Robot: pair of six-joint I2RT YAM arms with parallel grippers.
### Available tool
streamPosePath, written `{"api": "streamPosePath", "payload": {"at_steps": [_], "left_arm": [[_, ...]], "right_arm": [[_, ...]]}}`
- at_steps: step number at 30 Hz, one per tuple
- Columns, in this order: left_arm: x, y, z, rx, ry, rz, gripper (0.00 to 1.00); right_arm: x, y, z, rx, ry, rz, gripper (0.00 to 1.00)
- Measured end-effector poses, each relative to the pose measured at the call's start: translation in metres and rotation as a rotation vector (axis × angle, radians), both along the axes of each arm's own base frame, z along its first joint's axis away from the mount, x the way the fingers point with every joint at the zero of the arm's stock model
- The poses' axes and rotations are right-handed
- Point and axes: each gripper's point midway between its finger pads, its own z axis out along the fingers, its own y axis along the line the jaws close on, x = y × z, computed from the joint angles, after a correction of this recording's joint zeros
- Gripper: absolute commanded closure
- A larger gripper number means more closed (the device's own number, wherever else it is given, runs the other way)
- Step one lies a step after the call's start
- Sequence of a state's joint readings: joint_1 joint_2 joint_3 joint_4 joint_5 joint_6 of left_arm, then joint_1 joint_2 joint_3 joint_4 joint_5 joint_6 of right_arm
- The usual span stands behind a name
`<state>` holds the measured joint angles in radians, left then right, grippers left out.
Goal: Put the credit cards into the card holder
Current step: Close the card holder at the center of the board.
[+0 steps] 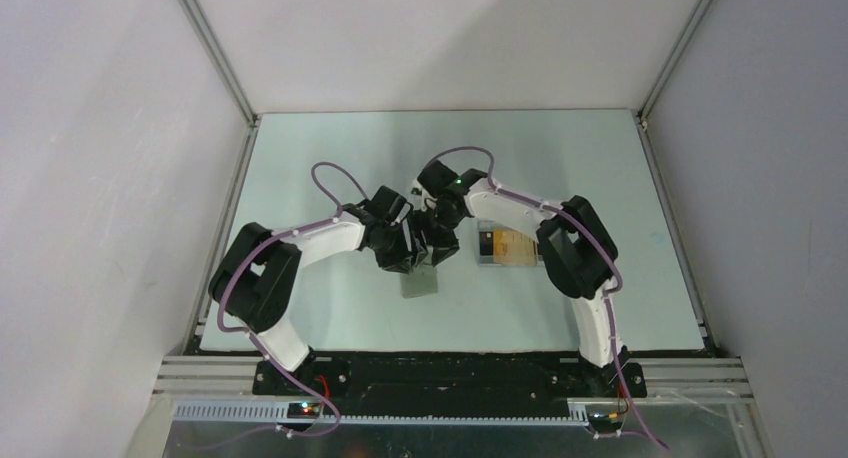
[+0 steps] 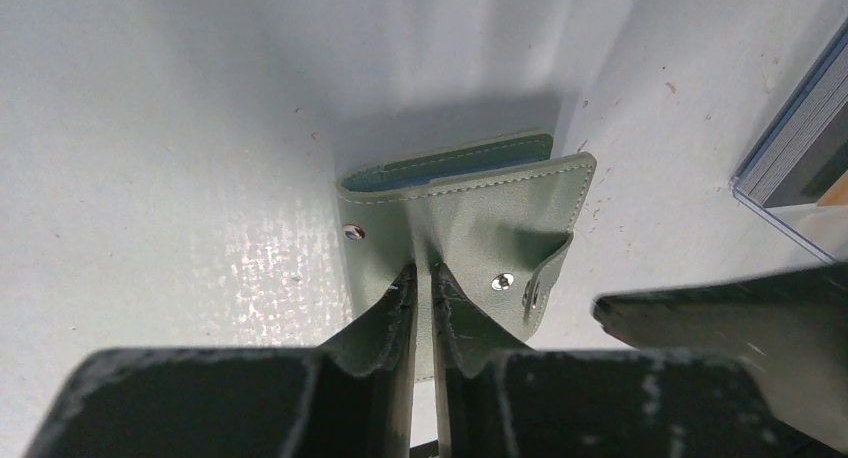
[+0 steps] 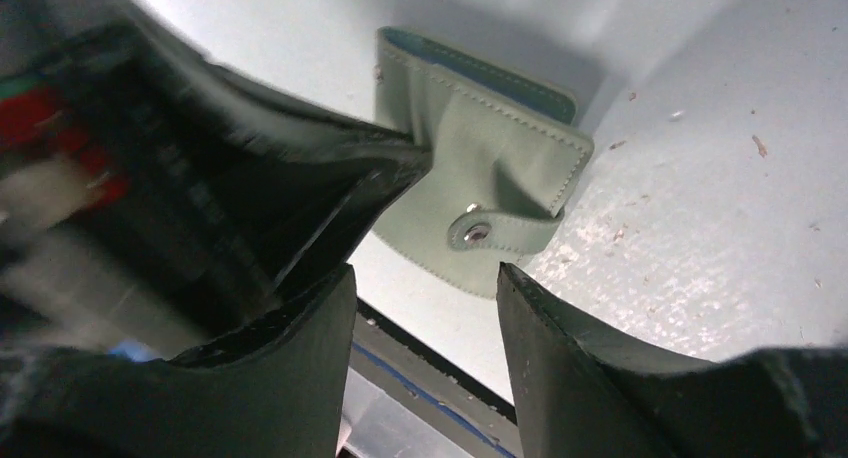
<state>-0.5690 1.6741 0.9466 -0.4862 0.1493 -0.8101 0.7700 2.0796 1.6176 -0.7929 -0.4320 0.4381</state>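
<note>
table (image 1: 300, 178): beneath card holder (image 1: 421, 281) | left gripper (image 2: 422, 275): fingers shut, over card holder's face | right gripper (image 3: 425, 270): fingers spread, over card holder's snap tab (image 3: 478, 233) | clear tray (image 1: 500, 263): right of card holder, apart | credit cards (image 1: 510, 244): stacked in tray, right of card holder

The table (image 1: 330, 158) is a pale, faintly blue-green sheet framed by metal rails. Its surface is mostly dull, with a few glossy scuffed patches and small dark specks (image 3: 757, 146) scattered over it. Two things sit on it. The card holder (image 1: 421, 281), grey-green with stitched edges, is near the middle toward the near side, one edge down on the surface and a soft shadow behind it. A clear plastic tray (image 1: 505, 246) lies flat to its right, slightly farther back, apart from it.
</note>
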Motion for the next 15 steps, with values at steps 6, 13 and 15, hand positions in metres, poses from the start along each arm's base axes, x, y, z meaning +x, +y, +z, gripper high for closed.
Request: {"api": "streamPosePath", "payload": {"at_steps": [6,13,15], "left_arm": [[0.000,0.000,0.000,0.000,0.002,0.000,0.85],[0.000,-0.001,0.000,-0.001,0.003,-0.001,0.85],[0.000,-0.001,0.000,-0.001,0.003,-0.001,0.85]], "right_arm": [[0.006,-0.008,0.034,0.112,-0.015,-0.036,0.51],[0.009,-0.027,0.021,0.137,0.051,-0.092,0.70],[0.010,-0.030,0.016,0.137,0.069,-0.099,0.79]]}}
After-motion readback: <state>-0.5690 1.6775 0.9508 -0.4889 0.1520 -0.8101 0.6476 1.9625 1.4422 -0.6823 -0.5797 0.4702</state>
